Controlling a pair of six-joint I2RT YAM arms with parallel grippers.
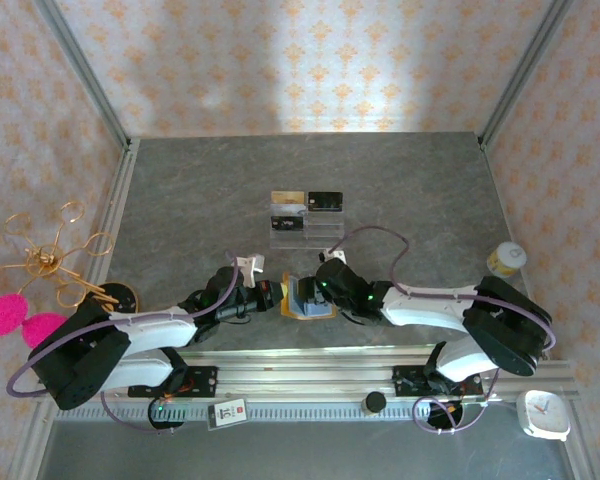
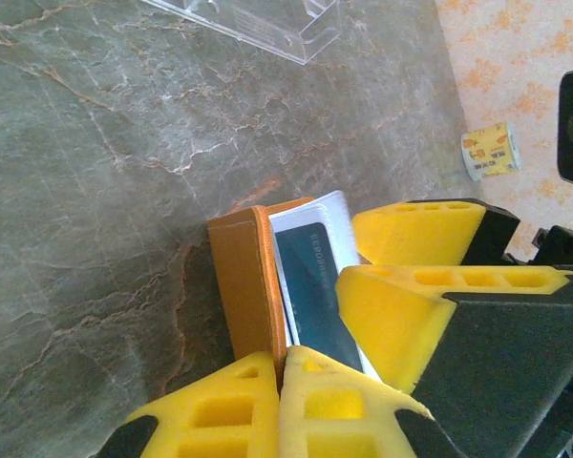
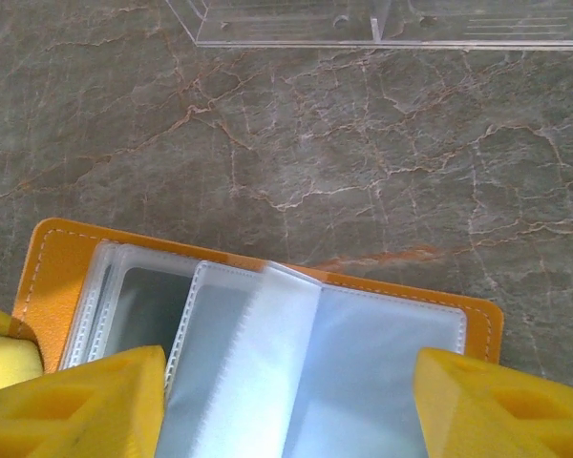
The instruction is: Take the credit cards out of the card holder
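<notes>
The holder (image 3: 67, 250) lay open, my left gripper (image 2: 279, 405) pinching its orange cover (image 2: 244, 286), fingers pressed tight on it. My right gripper (image 3: 291, 386) stood spread over the clear sleeves (image 3: 382, 353). A blue card (image 2: 315, 286) sat sleeved just beside the right fingers; the stand (image 3: 363, 24) stood well beyond them.

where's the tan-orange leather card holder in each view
top external: tan-orange leather card holder low centre
left wrist: card holder lower centre, orange cover beside a dark blue card
right wrist: card holder along the bottom, open, clear sleeves
shared landmark: clear acrylic stand, beyond it in all three
</notes>
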